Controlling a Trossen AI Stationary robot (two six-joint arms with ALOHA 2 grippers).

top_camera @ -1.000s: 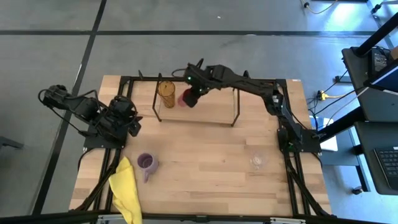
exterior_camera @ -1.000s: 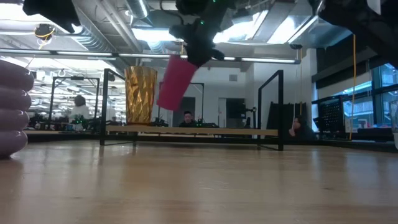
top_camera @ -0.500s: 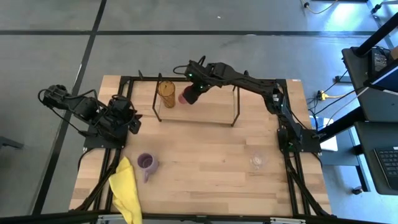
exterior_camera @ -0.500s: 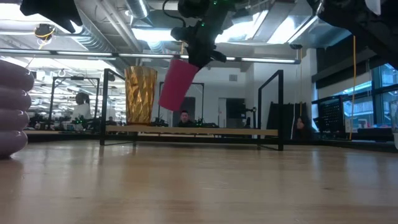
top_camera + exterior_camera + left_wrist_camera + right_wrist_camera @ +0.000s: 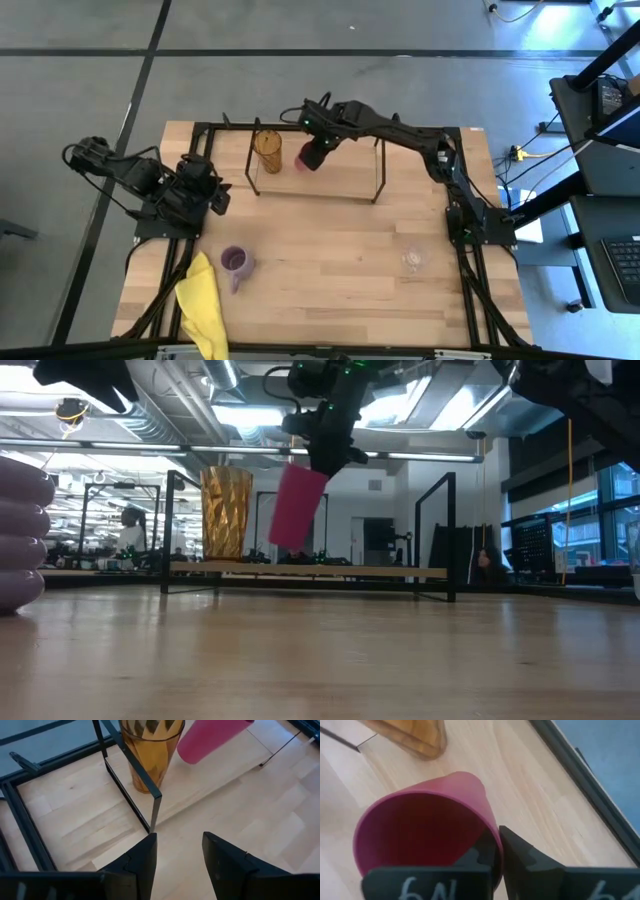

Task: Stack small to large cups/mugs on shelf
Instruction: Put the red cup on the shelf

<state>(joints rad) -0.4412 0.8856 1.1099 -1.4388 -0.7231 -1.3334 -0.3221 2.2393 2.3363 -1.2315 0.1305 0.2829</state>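
The amber tumbler [image 5: 267, 150] stands upright on the wooden board of the shelf [image 5: 340, 178], at its left end. My right gripper [image 5: 314, 148] is shut on the red cup [image 5: 297, 508], just right of the tumbler [image 5: 227, 513] and above the board [image 5: 380, 571]. The purple mug [image 5: 236, 262] stands on the table near the front left. The clear glass [image 5: 414, 260] stands at the front right. My left gripper [image 5: 177, 855] is open and empty at the table's left, facing the shelf's left end. My right gripper holds the red cup by its rim [image 5: 492, 837], one finger inside the cup and one outside. The fingers come from above, slanting down. The cup hangs below them, tilted with its base toward the tumbler, clear of the shelf board.
A yellow cloth [image 5: 203, 305] lies at the front left corner beside the purple mug. The shelf's thin black rods [image 5: 131, 770] frame the board. The board right of the red cup is bare. A larger black frame [image 5: 200, 130] runs around the table.
My right gripper has gone a little down and toward the table's right with the red cup. The cup has swung from a strong tilt to nearer upright and hangs closer to the shelf board.
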